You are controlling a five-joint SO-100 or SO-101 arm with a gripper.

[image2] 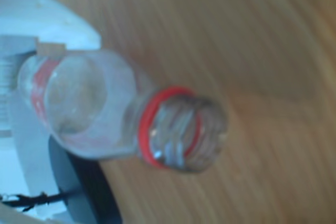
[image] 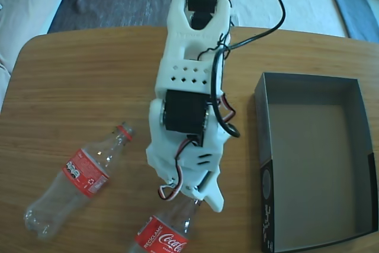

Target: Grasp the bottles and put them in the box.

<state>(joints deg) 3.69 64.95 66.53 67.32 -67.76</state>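
One bottle (image: 80, 176), clear with a red label and red neck ring, lies on the wooden table at the lower left of the fixed view, neck toward the arm. A second bottle (image: 163, 238) lies at the bottom centre, its neck end hidden under my white gripper (image: 198, 202). In the wrist view this bottle (image2: 173, 129) fills the frame, open mouth toward the camera, its body sitting between the white fingers (image2: 63, 19) of my gripper (image2: 68, 108), which is open. The box (image: 263, 140), black outside and grey inside, stands empty at the right.
The arm reaches down the middle of the table (image: 89, 87) from the far edge, a black cable (image: 272, 22) looping beside it. A grey rug and pale cushions lie beyond the far edge. The box's near end runs close to the table's front edge.
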